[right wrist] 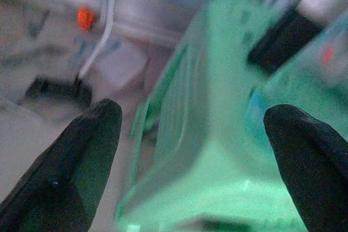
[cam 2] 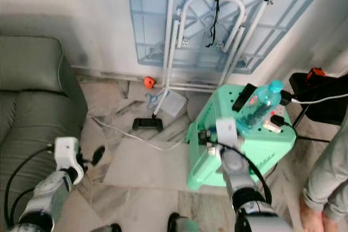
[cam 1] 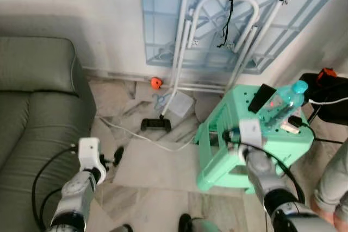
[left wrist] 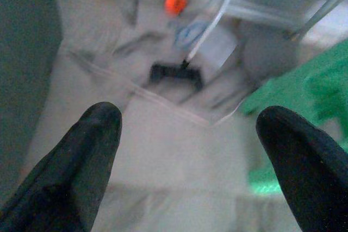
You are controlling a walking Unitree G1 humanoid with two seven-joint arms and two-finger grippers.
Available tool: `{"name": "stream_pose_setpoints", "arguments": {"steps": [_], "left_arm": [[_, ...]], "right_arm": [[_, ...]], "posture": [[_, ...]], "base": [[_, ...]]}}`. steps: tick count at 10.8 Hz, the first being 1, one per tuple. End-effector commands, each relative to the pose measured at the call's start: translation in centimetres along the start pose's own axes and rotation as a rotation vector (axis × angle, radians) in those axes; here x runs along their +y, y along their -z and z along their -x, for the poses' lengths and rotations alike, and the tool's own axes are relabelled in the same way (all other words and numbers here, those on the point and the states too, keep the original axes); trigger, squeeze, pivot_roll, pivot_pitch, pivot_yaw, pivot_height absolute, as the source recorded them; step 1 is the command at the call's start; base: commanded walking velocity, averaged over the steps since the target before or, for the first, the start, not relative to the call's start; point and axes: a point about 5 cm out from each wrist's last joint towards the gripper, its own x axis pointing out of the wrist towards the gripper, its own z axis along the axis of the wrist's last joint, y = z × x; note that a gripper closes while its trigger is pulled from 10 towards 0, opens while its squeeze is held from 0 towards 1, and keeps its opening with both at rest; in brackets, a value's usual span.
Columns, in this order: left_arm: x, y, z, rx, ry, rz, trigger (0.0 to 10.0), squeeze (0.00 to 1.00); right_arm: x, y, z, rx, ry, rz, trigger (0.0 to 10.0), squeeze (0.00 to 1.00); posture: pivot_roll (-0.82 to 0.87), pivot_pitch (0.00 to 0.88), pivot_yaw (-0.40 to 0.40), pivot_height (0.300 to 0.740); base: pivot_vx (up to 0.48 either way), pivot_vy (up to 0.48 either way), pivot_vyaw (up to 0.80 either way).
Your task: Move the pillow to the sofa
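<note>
The grey-green sofa (cam 1: 32, 107) fills the left side, its arm and seat cushion running down toward me. My left gripper (cam 1: 116, 155) hangs low over the marble floor just right of the sofa's edge. In the left wrist view its fingers (left wrist: 92, 150) stand wide apart with nothing between them. My right gripper (cam 1: 227, 134) is raised in front of the mint-green plastic stool (cam 1: 217, 161), level with the stool's near top edge. Its fingers (right wrist: 87, 145) are also spread open and hold nothing.
On the stool lie a blue-capped bottle (cam 1: 283, 101), a white power strip (cam 1: 291, 127) and a black device (cam 1: 261, 97). A folded blue table (cam 1: 228, 20) leans on the wall. A white cable (cam 1: 141, 137), a black object (cam 1: 155, 125) and an orange ball (cam 1: 156, 83) lie on the floor. A person's leg (cam 1: 331, 183) stands at right.
</note>
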Motion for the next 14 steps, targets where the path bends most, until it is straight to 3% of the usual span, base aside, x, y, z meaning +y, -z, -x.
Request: {"name": "stream_pose_setpoints", "arguments": {"steps": [1, 3, 5, 6, 7, 9, 10, 11, 14], "left_arm": [[-0.6, -0.8, 0.4, -0.032, 0.046, 0.004, 10.0, 0.00], [-1.8, -2.4, 2.8, -0.109, 0.076, -0.024, 10.0, 0.00], [-2.6, -2.6, 5.2, -0.123, 0.108, -0.020, 10.0, 0.00], [-2.3, -3.0, 6.5, -0.107, 0.084, -0.080, 10.0, 0.00], [-1.5, -3.7, 7.8, -0.171, 0.037, -0.096, 10.0, 0.00], [-1.1, -5.7, 9.9, -0.262, -0.089, -0.055, 10.0, 0.00], [-0.5, -6.6, 10.2, -0.192, -0.095, -0.154, 10.0, 0.00], [-1.0, -7.7, 9.7, -0.250, -0.089, -0.138, 10.0, 0.00], [-2.3, -5.9, 8.2, -0.128, -0.088, -0.214, 10.0, 0.00]], "right_arm": [[-0.4, 0.1, 0.4, -0.027, 0.021, 0.004, 10.0, 0.00], [-0.6, -0.7, 2.6, -0.114, -0.002, -0.039, 10.0, 0.00], [-1.3, -1.8, 5.4, -0.166, -0.031, -0.037, 10.0, 0.00], [-1.5, -2.4, 6.9, -0.168, -0.058, -0.026, 10.0, 0.00], [-1.8, -2.8, 8.2, -0.153, -0.063, -0.045, 10.0, 0.00], [-2.6, -3.2, 9.7, -0.144, -0.006, -0.028, 10.0, 0.00], [-2.6, -3.5, 10.4, -0.147, 0.010, -0.048, 10.0, 0.00], [-3.0, -3.5, 10.8, -0.128, 0.069, -0.063, 10.0, 0.00], [-2.6, -3.3, 11.0, -0.093, 0.070, -0.081, 10.0, 0.00]], "posture": [[-0.08, 0.197, -0.080, 0.740], [-0.08, 0.205, -0.083, 0.740], [-0.09, 0.204, -0.090, 0.740], [-0.09, 0.204, -0.094, 0.740], [-0.09, 0.202, -0.095, 0.740], [-0.07, 0.203, -0.084, 0.740], [-0.05, 0.205, -0.081, 0.740], [-0.05, 0.207, -0.082, 0.740], [-0.09, 0.199, -0.070, 0.740]], "base": [[0.000, 0.000, 0.00], [0.000, 0.000, 0.00], [0.000, 0.000, 0.00], [0.000, 0.000, 0.00], [0.000, 0.000, 0.00], [0.000, 0.000, 0.00], [0.000, 0.000, 0.00], [0.000, 0.000, 0.00], [0.000, 0.000, 0.00]]}}
